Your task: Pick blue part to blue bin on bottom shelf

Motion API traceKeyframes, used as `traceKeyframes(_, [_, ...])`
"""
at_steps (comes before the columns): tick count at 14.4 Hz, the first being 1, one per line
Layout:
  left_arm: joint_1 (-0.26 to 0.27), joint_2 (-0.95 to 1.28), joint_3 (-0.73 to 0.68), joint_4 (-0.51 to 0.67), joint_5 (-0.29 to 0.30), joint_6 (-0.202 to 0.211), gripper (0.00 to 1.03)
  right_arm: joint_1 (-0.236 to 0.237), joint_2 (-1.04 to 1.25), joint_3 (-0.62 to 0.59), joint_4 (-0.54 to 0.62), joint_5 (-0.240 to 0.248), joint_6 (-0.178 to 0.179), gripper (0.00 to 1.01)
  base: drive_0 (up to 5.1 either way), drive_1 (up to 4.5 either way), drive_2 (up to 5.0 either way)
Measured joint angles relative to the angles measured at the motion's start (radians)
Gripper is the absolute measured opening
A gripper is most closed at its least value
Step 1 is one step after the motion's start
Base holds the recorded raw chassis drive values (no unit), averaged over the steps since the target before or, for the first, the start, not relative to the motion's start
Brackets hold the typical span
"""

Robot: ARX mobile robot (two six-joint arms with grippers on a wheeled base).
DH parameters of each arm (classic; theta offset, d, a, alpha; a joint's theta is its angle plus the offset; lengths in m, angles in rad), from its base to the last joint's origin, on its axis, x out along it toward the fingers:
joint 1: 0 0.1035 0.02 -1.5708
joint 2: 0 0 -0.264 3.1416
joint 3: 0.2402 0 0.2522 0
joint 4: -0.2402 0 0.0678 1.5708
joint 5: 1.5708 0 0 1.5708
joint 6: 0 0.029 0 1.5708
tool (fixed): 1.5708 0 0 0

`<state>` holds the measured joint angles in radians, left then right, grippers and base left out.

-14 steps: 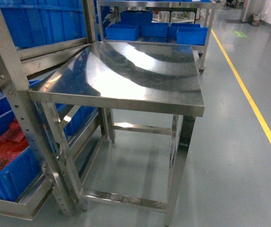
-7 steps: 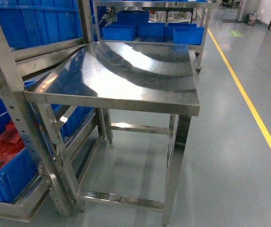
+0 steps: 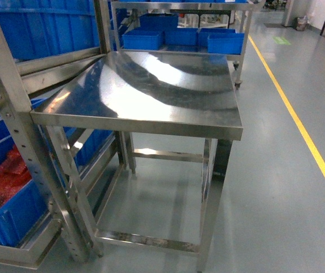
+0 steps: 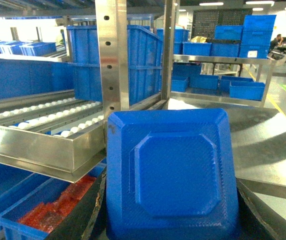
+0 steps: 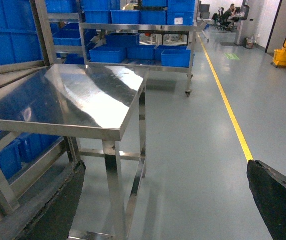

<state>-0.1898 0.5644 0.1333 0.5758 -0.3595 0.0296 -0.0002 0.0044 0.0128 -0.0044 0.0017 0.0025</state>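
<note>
one dark blue boxy block with a raised octagonal panel (image 4: 170, 175) fills the lower middle of the left wrist view, sitting between the two black fingers (image 4: 83, 212) of the left gripper (image 4: 170, 220), which close against its sides. the right gripper (image 5: 163, 200) has its two black fingers (image 5: 278, 197) spread wide apart at the lower corners of its own view with nothing between them.

one flat-topped shiny steel table (image 3: 151, 91) stands in the middle of the head view, its top bare. left of it is a steel rack with perforated uprights (image 3: 23, 142). in the left wrist view one sloping rack level with rails of small white rollers (image 4: 38, 112) lies left of the held block, and below that level sits one blue crate holding loose red pieces (image 4: 48, 212); the same crate shows at the lower left of the head view (image 3: 6, 193). a large bright blue ribbed crate (image 4: 133, 60) stands higher on the rack, behind one upright. beyond the table, a wheeled steel cart carries about four smaller blue trays (image 3: 176, 37). one yellow line (image 3: 296, 114) runs along the grey floor on the right.
</note>
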Motion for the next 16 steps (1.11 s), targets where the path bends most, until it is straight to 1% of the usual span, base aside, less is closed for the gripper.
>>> traceKeyframes(16, [0.0,-0.002,0.0,-0.002,-0.003,0.0,0.44,0.0,0.0,0.0,0.001,-0.002,0.0,0.98,-4.9,3.38,1.5])
